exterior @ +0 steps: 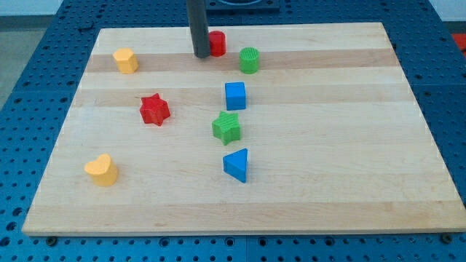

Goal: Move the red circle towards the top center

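The rod (198,25) is cut off by the view's top edge; its mount is unseen. It hides the left part of the red circle (218,43), and whether my tip (200,55) touches that block cannot be told.

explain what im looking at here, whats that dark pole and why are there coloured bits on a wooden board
There is one picture, from a single camera looking down at a slant on a wooden board. The dark pole is a robot arm's rod; it has no pincer and holds nothing, it only pushes things with my tip. The tip sits just to the view's left of the red circle, right beside it, near the view's top. The coloured bits are small blocks: a green circle, a blue cube, a green star, a blue triangle, a red star, and two yellow blocks, one upper left, one lower left.
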### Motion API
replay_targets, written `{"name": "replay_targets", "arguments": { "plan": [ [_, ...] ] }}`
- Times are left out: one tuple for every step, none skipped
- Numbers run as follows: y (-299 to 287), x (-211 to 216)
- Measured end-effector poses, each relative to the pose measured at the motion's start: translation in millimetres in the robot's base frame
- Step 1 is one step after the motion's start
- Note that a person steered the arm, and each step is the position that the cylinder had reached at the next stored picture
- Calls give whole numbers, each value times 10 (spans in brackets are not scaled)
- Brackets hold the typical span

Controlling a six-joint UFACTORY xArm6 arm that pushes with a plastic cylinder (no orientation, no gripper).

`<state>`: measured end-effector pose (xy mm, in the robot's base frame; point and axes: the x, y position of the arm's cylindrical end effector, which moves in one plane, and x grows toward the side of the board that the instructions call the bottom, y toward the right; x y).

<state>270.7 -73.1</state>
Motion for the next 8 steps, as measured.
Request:
{"name": "replay_targets", "arguments": {
  "plan": [
    [21, -34],
    [-14, -81],
    [-8, -104],
    [92, -104],
    [198, -96],
    [268, -89],
    [294, -134],
    [232, -298]
  ]
}}
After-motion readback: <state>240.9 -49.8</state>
